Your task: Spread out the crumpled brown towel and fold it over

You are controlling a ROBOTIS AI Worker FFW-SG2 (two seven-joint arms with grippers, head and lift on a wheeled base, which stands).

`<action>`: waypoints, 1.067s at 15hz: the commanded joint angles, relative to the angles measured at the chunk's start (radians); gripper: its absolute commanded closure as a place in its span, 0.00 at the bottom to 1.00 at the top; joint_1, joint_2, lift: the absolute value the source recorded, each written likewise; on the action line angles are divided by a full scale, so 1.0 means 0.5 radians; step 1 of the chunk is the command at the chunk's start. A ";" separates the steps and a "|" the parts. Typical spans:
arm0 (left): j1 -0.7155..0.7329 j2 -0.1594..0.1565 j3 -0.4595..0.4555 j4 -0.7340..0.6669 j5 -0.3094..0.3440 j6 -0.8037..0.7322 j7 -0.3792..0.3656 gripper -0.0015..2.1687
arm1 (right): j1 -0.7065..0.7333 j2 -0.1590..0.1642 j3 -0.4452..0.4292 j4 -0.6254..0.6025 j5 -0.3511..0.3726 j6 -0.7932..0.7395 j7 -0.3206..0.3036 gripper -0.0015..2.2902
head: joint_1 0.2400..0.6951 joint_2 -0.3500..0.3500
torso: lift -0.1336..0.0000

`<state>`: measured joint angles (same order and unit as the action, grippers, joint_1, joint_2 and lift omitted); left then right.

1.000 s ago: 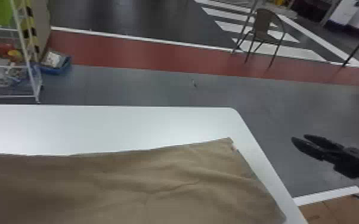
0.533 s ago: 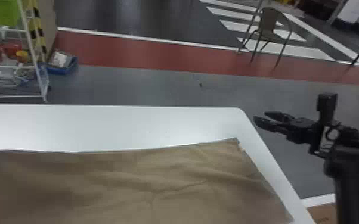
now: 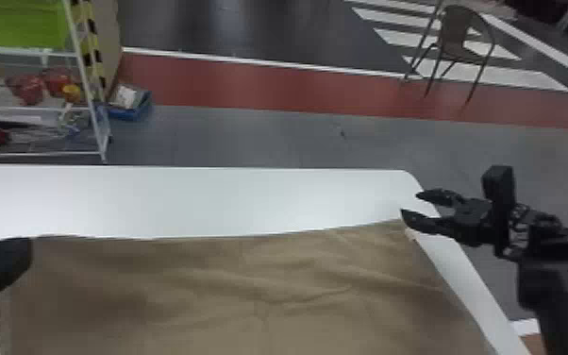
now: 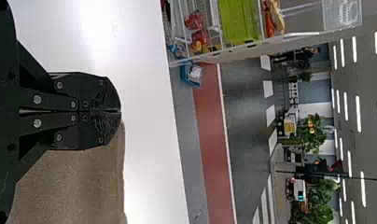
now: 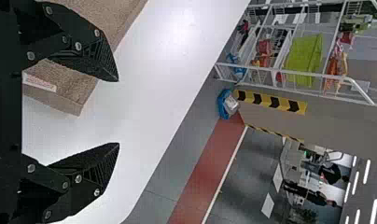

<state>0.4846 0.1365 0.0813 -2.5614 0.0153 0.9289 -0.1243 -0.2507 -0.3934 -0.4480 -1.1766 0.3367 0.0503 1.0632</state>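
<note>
Brown towel [image 3: 250, 292] is lying wrinkled, clenched left gripper [image 3: 12, 255] at its far-left corner, released right gripper [image 3: 409, 203] near its far-right one.

A green bin [image 3: 20, 24] sits on a rack [image 3: 89, 97] — a chair [image 3: 455, 33] stands well apart.

From where I stood, the brown towel [image 3: 250, 292] lay spread broadly over the white table [image 3: 212, 198], matte and a bit nubbly, with soft, shallow wrinkles wandering across its middle and right side. Its far edge ran a little wavy, rising toward the far right corner, where a small pale label [image 5: 39, 82] showed. The right edge slanted alongside the table's own edge.
</note>
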 commanded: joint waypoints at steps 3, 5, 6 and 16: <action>0.000 0.000 -0.006 -0.001 -0.018 0.000 0.000 0.80 | -0.023 -0.075 0.129 0.067 0.097 0.107 0.024 0.21 | 1.00 0.16 | 0.08; 0.000 0.000 -0.009 -0.007 -0.024 0.006 0.000 0.80 | -0.088 -0.100 0.147 0.083 0.121 0.358 0.058 0.21 | 1.00 0.15 | 0.08; 0.009 0.000 -0.009 -0.013 -0.031 0.006 0.000 0.80 | -0.121 -0.115 0.154 0.095 0.112 0.450 0.095 0.21 | 1.00 0.15 | 0.08; 0.028 0.000 -0.021 -0.013 -0.040 0.000 0.000 0.80 | -0.385 -0.134 0.417 0.334 0.183 0.708 0.159 0.21 | 1.00 0.14 | 0.08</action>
<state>0.4963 0.1365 0.0700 -2.5674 -0.0036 0.9289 -0.1242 -0.4227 -0.4615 -0.2794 -1.0228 0.4049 0.3769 1.1428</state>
